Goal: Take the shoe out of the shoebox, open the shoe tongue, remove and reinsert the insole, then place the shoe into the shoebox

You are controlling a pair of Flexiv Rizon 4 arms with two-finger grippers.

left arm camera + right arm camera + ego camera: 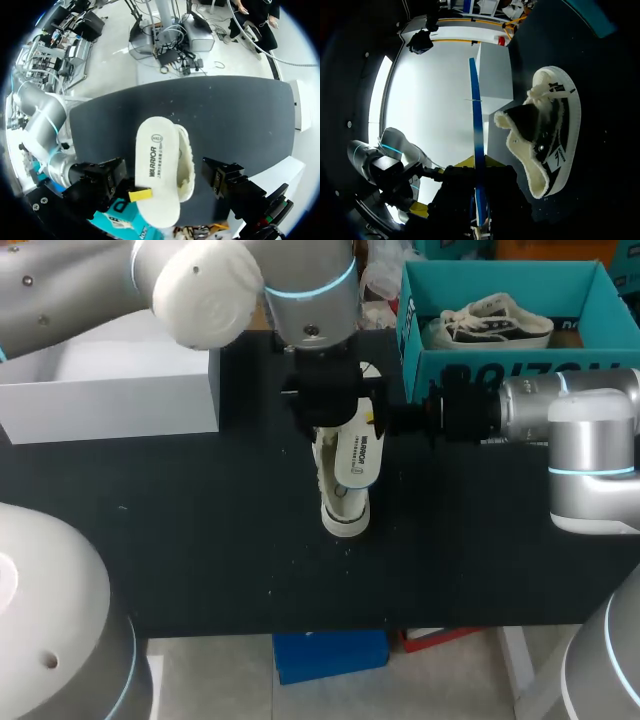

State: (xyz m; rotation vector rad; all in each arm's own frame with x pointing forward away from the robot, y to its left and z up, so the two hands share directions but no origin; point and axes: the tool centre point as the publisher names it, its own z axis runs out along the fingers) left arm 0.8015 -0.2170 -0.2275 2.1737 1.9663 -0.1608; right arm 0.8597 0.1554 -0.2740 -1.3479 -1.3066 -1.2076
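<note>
A shoe (345, 515) lies mid-table (200, 540). The right gripper (477, 162), reaching in from 3 o'clock, pinches the insole (156, 165) just above the shoe. The left gripper (325, 410) hangs over both from 12 o'clock; it is spread wide open. A teal shoebox (470, 370) sits at 2 o'clock.

Bright, even overhead room light. The matte black desk (200, 540) shows almost no glare and only soft shadows. The white insole (157, 170) is brightly lit. In the right wrist view, strong background glare leaves near parts in deep shadow.
</note>
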